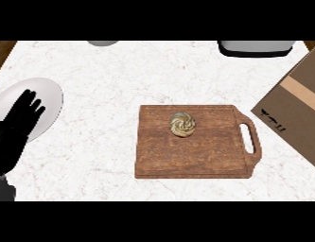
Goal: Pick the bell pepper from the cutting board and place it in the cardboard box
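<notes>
Your left hand (16,124) shows at the view's left edge, fingers straight and up, holding nothing, resting over the near rim of a white plate (48,92); count it as idle. Your right hand does not show in this view at all, so you have nothing to read about its fingers. Moving out from there, the cutting board (188,156) lies mid-counter with its handle slot turned toward the right, and on its upper middle sits a small round, pale, ridged item (182,124), which is the only thing on the board and so must be what the task calls the bell pepper, though it looks tan and swirled, not like a pepper. Nothing grips it; it rests flat on the wood, well apart from your visible hand. The cardboard box (306,106) lies at the right edge, just beside the board's handle end, tilted in the view and partly cut off. It shows a taped face, and you cannot tell from here whether it has an open top or what, if anything, is inside. I judge that the pick is the step in hand: the item lies on the board, not in the box. The right side is nearer both board and box, so a reach from there, closing round the item from above, suits best.
</notes>
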Robot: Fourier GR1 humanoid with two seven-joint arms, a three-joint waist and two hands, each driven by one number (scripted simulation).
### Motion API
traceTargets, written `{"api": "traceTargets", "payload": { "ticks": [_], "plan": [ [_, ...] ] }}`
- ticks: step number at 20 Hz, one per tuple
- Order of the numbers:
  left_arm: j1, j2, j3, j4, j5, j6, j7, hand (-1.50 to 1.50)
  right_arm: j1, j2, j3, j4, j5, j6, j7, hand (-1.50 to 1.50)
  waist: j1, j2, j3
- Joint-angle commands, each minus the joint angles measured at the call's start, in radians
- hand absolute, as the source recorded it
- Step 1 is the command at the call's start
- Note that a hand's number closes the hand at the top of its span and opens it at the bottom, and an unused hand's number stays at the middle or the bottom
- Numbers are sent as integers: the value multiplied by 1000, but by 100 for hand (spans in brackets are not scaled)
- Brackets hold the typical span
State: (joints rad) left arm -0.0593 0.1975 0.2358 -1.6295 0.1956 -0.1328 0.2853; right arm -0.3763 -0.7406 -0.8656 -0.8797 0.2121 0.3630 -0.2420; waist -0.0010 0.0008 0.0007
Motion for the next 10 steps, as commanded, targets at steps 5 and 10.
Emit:
{"api": "traceTargets", "payload": {
  "ticks": [5, 10],
  "plan": [
    [37, -24, -31, 12, -48, 0, -57, 0, -20, -218, 0, 348, -22, 101, -200, -150, 15, 4, 1],
    [-23, 18, 11, 9, 20, -23, 17, 0, -16, -252, 50, 467, 16, 67, -362, -150, 17, 4, 2]
  ]
}}
